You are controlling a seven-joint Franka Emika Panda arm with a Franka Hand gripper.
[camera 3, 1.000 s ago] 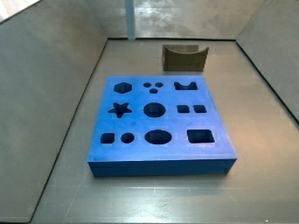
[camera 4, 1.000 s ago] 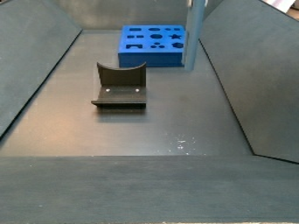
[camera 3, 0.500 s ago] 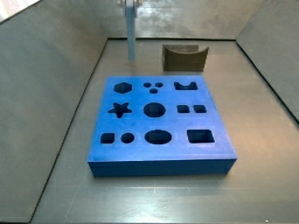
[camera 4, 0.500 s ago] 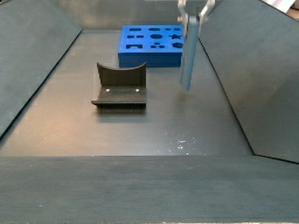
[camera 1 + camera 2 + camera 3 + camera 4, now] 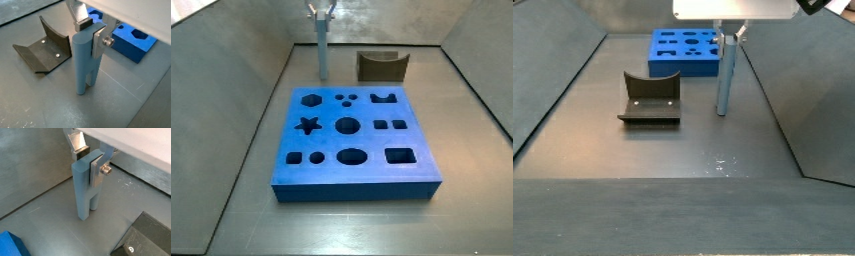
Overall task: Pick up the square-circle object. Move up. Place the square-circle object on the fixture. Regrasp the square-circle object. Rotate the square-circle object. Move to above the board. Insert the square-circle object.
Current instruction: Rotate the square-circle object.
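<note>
Hand [image 5: 88, 31] clamped on upper end of square-circle object [image 5: 85, 62], silver fingers [image 5: 97, 164] squeezing it from both sides. Peg hangs upright, lower tip at or just above the floor, can't tell if touching. Sits beside fixture [image 5: 649, 97], beside board's edge in both side views.

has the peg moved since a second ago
Yes. The square-circle object, upright in the gripper, has come down: against the board in a side view its lower end now sits near the floor beside the fixture.
</note>
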